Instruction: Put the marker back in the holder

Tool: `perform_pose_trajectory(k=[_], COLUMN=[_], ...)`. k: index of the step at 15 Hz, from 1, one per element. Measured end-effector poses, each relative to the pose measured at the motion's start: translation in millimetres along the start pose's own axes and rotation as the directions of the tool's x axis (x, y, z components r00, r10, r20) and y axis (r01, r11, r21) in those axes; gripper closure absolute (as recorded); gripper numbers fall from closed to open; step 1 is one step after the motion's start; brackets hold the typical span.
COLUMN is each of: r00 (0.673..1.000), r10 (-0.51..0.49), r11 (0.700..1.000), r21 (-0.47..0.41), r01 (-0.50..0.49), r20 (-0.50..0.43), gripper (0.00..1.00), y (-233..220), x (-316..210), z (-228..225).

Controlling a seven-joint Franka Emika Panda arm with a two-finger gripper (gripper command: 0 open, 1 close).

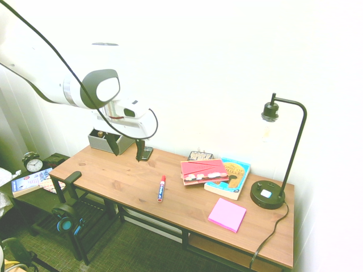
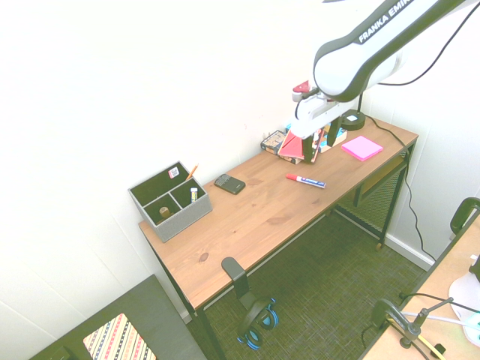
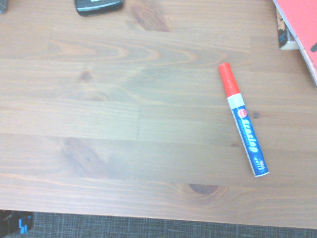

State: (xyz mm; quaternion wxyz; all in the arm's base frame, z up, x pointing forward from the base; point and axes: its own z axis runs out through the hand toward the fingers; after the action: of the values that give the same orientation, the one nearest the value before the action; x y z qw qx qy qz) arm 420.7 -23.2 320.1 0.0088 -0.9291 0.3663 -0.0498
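On the tabletop [image 2: 255, 217], as the first exterior view shows it, the holder [image 1: 113, 145] stands at the left end, by the wall. The phone [image 1: 147, 153] lies to the right of it. The marker [image 1: 161, 188] lies near the middle, before the books [image 1: 205, 171] and a little to their left. To the right of the books stands the lamp [image 1: 267, 194]. The sticky notes [image 1: 227, 214] lie before the books. Inside the holder, a pencil [image 2: 193, 172] leans in the rear compartment.

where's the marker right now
The marker lies on the desk, near its front edge in the first exterior view, left of the pink sticky notes and below the red book.
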Motion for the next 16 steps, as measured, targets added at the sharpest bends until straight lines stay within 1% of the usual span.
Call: perform_pose_trajectory(k=[2, 5, 7, 10, 15, 16], r00=[0.999, 0.996, 0.993, 0.986, 0.979, 0.979], r10=[-0.039, -0.085, -0.118, -0.149, -0.183, -0.187], r11=[0.999, 0.996, 0.993, 0.989, 0.983, 0.982], r21=[-0.018, -0.021, -0.023, -0.022, -0.009, -0.008], r01=[0.039, 0.085, 0.118, 0.147, 0.183, 0.187], r20=[0.004, 0.005, -0.016, -0.077, -0.086, -0.086], gripper=[0.00, 0.00, 0.00, 0.00, 0.00, 1.00], y=[11, 22, 26, 27, 1, -4], x=[3, 15, 30, 67, 93, 96], z=[33, 81, 107, 126, 143, 148])
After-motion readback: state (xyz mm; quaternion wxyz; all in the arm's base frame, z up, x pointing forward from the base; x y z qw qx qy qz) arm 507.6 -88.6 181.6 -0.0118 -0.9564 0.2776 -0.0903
